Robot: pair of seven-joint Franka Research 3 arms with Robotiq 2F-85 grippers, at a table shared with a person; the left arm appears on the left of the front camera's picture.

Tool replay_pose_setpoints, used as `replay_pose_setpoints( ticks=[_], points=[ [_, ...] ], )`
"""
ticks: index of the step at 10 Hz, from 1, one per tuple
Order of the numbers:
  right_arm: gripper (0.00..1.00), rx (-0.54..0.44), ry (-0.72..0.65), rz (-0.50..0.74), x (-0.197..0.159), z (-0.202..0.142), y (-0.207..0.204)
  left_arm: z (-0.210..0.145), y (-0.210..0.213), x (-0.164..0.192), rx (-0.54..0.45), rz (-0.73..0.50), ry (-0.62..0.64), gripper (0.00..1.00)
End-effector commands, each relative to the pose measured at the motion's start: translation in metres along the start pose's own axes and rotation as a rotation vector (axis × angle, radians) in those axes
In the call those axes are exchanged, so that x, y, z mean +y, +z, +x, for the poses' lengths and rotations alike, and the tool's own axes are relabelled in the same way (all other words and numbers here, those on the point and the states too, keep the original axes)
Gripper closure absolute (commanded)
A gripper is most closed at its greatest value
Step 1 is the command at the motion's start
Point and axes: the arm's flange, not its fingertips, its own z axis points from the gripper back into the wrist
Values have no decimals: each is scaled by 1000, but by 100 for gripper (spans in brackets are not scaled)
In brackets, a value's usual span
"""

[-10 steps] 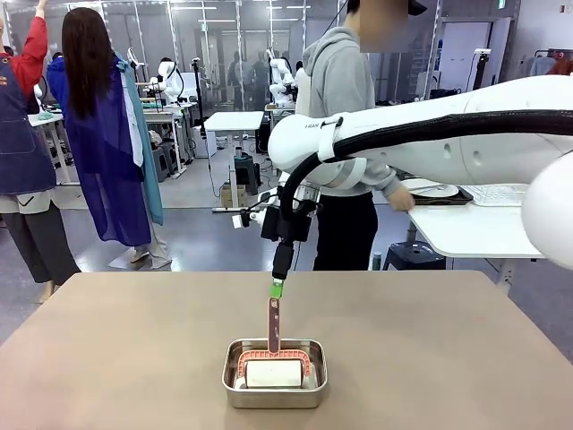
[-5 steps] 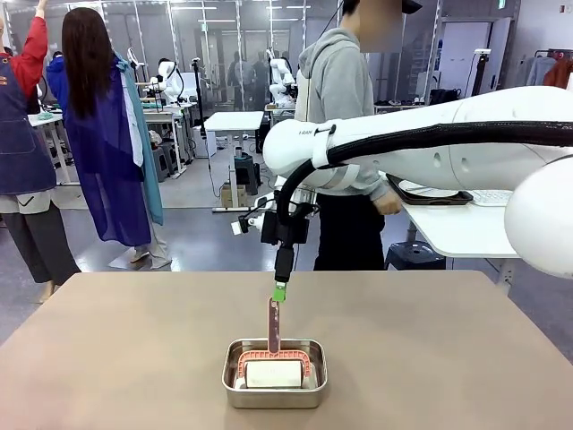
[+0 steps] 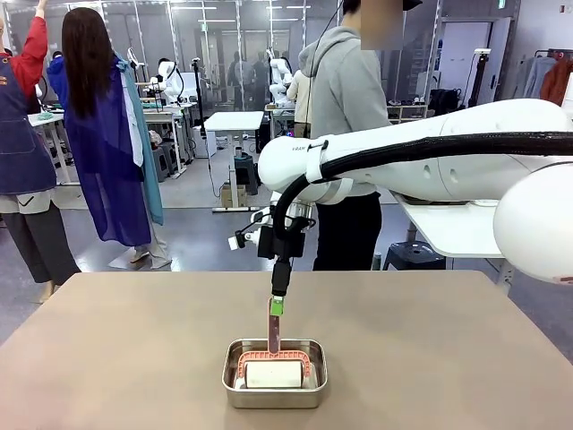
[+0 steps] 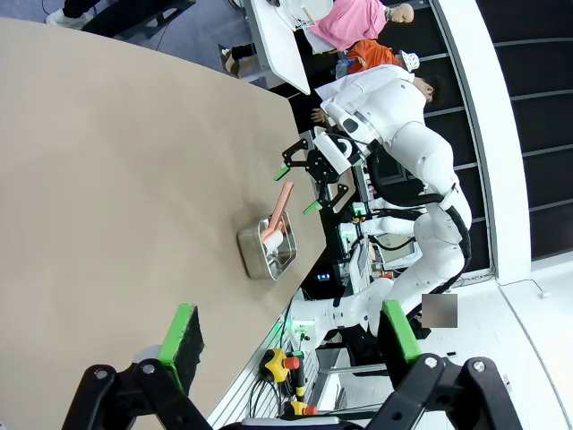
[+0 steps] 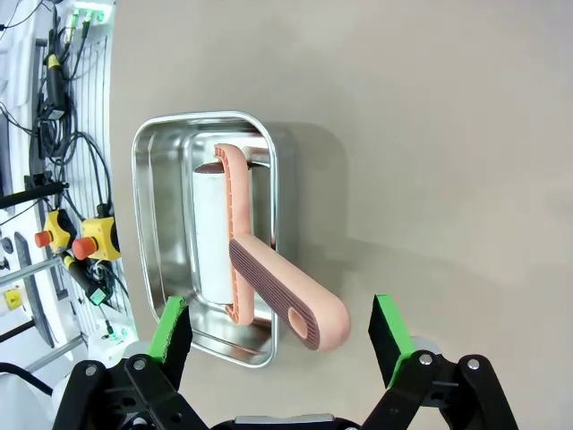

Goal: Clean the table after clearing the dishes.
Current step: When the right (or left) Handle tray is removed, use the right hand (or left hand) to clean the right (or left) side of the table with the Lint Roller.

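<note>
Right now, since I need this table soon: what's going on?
The right gripper, jaws open, is poised over the raised handle of a pink roller resting in a steel pan on the table. The left gripper hangs open off to the side, holding nothing. A person stands beyond the far edge.

Plain matte taupe across the table (image 3: 107,358). Silver steel for the pan (image 3: 231,394). Salmon-pink with ribbing on the roller handle (image 5: 277,300); white on its roll (image 5: 209,233). Green pads (image 5: 387,324) on the black right gripper (image 3: 278,301).
</note>
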Motion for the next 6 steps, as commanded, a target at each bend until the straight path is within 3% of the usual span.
replay_pose_setpoints(
  ticks=[1,3,5,6],
  points=[
    [0,16,15,-11,9,-6,-5,-1,-1,-6,-11,17,16,0],
    [0,33,17,21,14,-10,-8,-1,-1,-6,-11,17,16,0],
    [0,-9,2,-18,19,-6,-9,-1,-1,-6,-11,17,16,0],
    [0,17,-4,19,3,-4,-6,-1,-1,-6,-11,17,16,0]
  ],
)
